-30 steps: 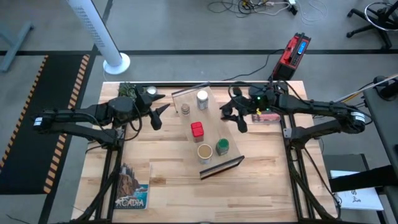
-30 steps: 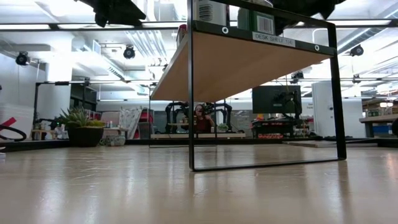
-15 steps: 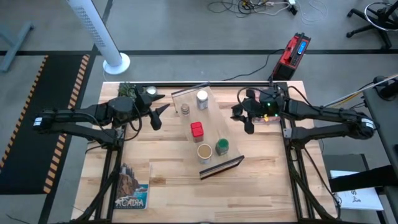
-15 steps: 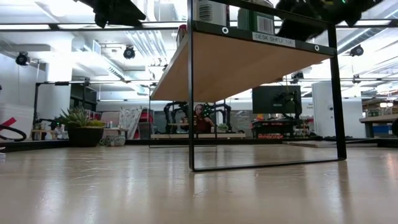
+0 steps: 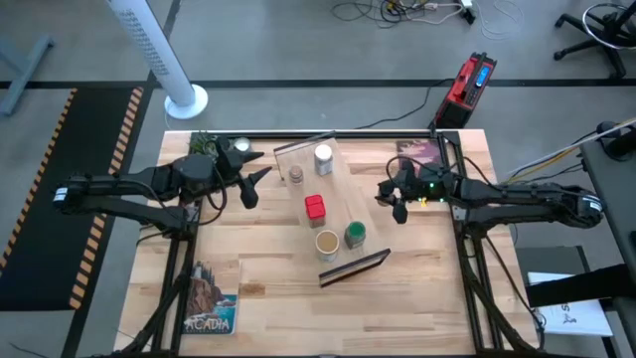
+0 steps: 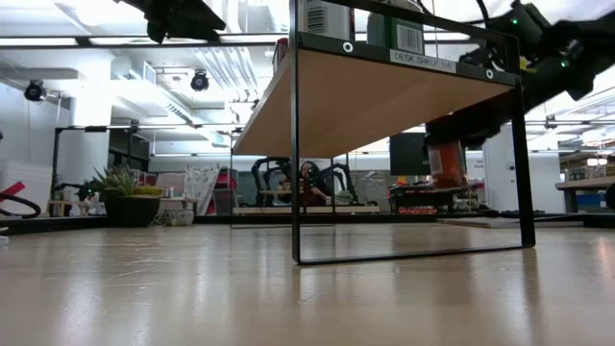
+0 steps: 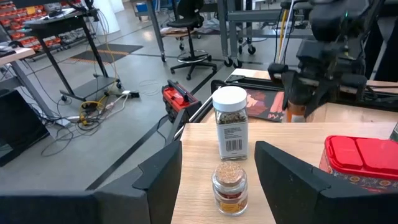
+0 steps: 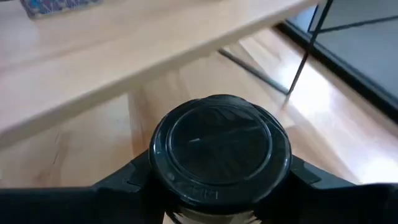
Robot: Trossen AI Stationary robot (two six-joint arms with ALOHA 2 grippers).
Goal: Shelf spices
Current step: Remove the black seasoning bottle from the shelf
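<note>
1. Up close, the right gripper [image 8: 219, 186] is clamped on the black-lidded jar [image 8: 221, 152], fingers snug against both sides just under the lid.
2. That jar hangs clear of the table [image 5: 417, 288], right of the shelf [image 5: 333, 194] and level with its middle.
3. On the shelf stand the tan-lidded jar [image 5: 327, 242] and green-lidded jar [image 5: 355, 235] nearest the dark end, then the red square tin [image 5: 315, 207], then the small brown jar [image 7: 229, 186] and white-capped jar [image 7: 230, 121].
4. Beyond, the left gripper [image 5: 254, 185] waits left of the shelf's far end, fingers spread wide with nothing between them.
</note>
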